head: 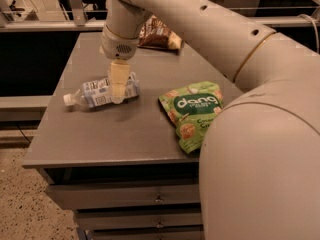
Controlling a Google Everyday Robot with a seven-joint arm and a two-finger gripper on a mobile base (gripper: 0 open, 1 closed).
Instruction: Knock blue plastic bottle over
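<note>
The blue plastic bottle [95,95] lies on its side on the grey table [125,134], with its white cap [68,100] pointing left and its white label facing up. My gripper [119,91] hangs down from the arm's wrist [121,39] and sits right over the bottle's right end, covering part of it. It looks to be touching the bottle.
A green Dang snack bag [194,111] lies to the right of the bottle. A brown snack bag [159,35] lies at the back of the table. My arm's large pale links fill the right side. Drawers sit under the table's front edge.
</note>
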